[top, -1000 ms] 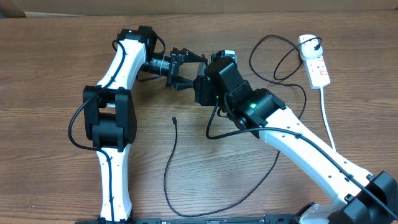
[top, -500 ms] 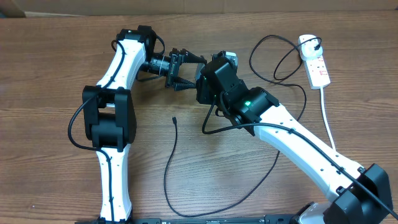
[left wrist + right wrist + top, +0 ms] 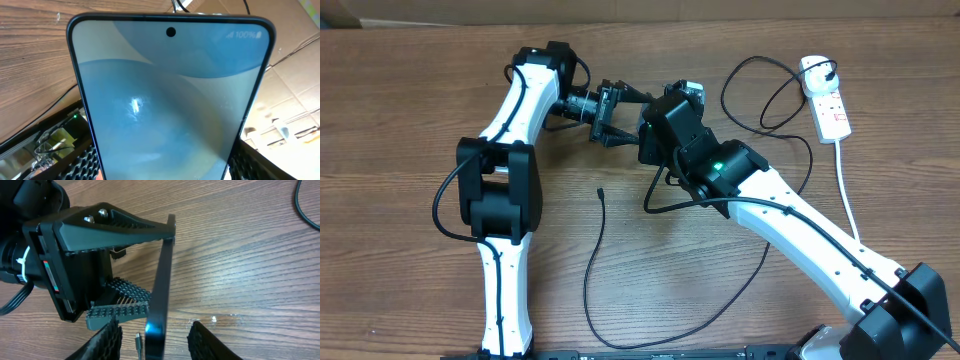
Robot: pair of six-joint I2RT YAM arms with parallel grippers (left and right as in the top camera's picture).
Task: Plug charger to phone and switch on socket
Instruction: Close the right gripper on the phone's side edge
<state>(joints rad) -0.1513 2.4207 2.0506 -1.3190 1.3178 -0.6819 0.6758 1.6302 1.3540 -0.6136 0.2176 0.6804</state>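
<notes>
Overhead, I see the left gripper (image 3: 630, 118) and the right arm (image 3: 760, 190) meeting at the far middle of the table (image 3: 410, 100). The phone is hidden between them, so I cannot make it out here. The socket (image 3: 830, 105) lies well apart from the phone, off to the right, and its white cord (image 3: 847, 190) trails toward the arm bases. The charger (image 3: 595, 260) runs from the socket's far end in long loops. Its free tip rests on the wood near the phone, on the side of the arm bases, touching neither claw.

From the left wrist, the phone (image 3: 170, 100) fills the view with its lit screen facing the camera. Ridged fingers (image 3: 85, 162) press on both long edges, so this claw is clamped across the phone's width.

From the right wrist, I see the phone edge-on, gripped by the left claw. The right gripper (image 3: 155, 337) straddles the phone's near end. Its fingers (image 3: 107, 340) stand apart with a gap on each side, holding nothing.
</notes>
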